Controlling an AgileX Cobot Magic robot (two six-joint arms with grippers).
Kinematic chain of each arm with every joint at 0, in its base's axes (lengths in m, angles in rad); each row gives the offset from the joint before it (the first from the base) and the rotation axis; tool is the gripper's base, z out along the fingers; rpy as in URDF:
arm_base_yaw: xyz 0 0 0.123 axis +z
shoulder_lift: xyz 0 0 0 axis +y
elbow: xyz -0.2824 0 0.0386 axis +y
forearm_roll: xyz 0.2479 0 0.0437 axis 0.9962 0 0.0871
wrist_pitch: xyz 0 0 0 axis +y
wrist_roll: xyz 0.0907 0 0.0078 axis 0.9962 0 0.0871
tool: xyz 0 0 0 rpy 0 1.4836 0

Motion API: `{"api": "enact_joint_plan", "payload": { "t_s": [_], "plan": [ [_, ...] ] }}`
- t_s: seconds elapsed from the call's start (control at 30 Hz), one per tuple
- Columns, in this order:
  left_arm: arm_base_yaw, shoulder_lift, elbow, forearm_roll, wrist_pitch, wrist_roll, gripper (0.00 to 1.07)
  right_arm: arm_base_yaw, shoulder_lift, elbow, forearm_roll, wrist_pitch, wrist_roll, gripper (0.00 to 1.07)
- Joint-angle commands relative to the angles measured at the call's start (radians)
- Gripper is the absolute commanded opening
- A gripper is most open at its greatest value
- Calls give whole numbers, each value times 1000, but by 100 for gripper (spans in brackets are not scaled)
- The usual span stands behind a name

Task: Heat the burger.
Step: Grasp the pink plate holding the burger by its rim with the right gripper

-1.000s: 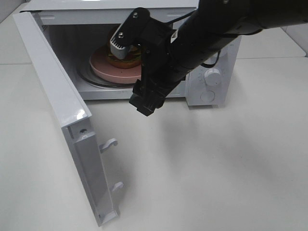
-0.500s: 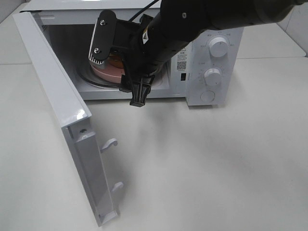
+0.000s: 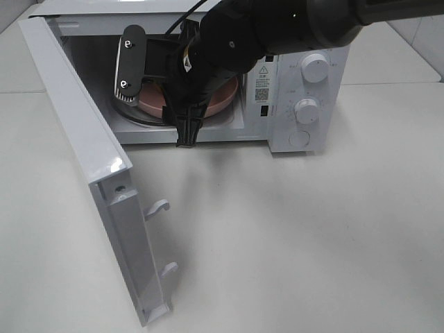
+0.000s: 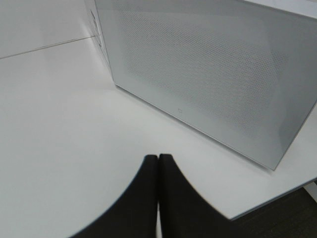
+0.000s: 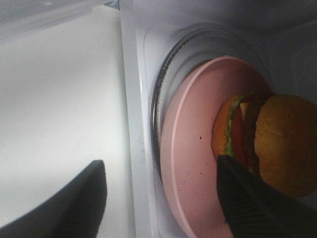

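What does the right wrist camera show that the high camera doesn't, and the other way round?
Only the right wrist view shows the burger, resting on the pink plate; in the high view the arm hides it. Only the high view shows the microwave's open door, its dials and the black right arm in front of the cavity. Both show the pink plate, the glass turntable beneath it and the open right gripper.

The burger (image 5: 277,144) sits at the right of the frame on a pink plate (image 5: 193,148), which rests on the glass turntable (image 5: 166,74) inside the microwave (image 5: 131,99). The right gripper (image 5: 161,161) is spread wide: one finger (image 5: 74,203) lies lower left over the white table (image 5: 59,99), the other lower right, overlapping plate and burger.
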Motion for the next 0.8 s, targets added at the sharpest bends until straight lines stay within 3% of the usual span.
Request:
{"api": "enact_joint_plan", "payload": {
  "t_s": [0.03, 0.17, 0.2, 0.4, 0.8],
  "plan": [
    [4, -18, 2, -4, -8, -4, 0, 3, 29, -33, -86, 4, 125, 64],
    [4, -18, 2, -4, -8, -4, 0, 2, 42, -38, -162, -5, 251, 64],
    [4, -18, 2, -4, -8, -4, 0, 2, 51, -40, -236, -1, 304, 64],
    [4, -18, 2, -4, -8, -4, 0, 2, 108, -73, -413, 63, 461, 64],
    [4, -18, 2, -5, -8, -4, 0, -13, 179, -119, -494, 56, 535, 64]
  ]
}}
